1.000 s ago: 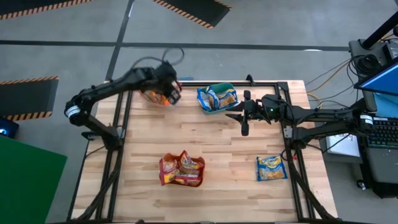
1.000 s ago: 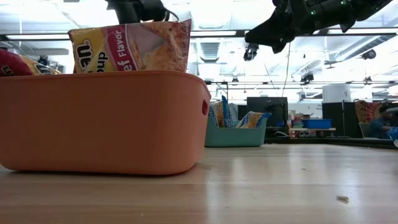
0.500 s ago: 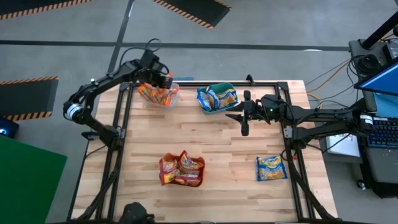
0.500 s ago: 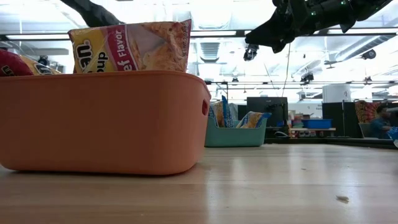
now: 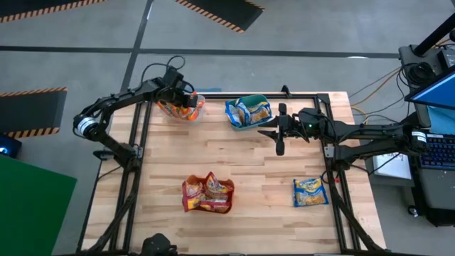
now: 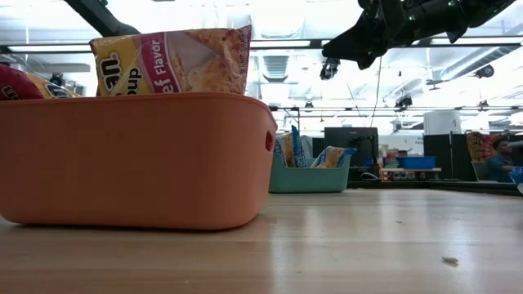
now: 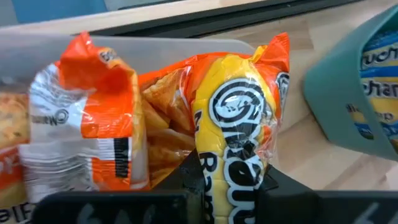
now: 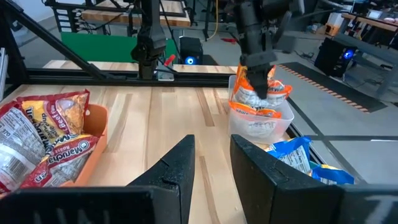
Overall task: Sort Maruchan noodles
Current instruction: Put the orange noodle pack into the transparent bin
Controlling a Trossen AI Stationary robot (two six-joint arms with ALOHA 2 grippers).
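The pale wood counter (image 5: 249, 167) sits over grey floor (image 5: 298, 28). The left gripper (image 7: 227, 180) pinches an orange packet (image 7: 239, 124); the right gripper (image 8: 211, 168) hangs parted, empty.

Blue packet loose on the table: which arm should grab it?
Right. The blue packet lies on the right arm's side, and the right gripper hangs open and empty. The left gripper is at the clear tub, shut on an orange packet.

Light wooden table (image 5: 249, 160), clear tub (image 5: 182, 108), teal tub (image 5: 248, 112), orange tub (image 5: 207, 194), loose blue noodle packet (image 5: 310, 192)
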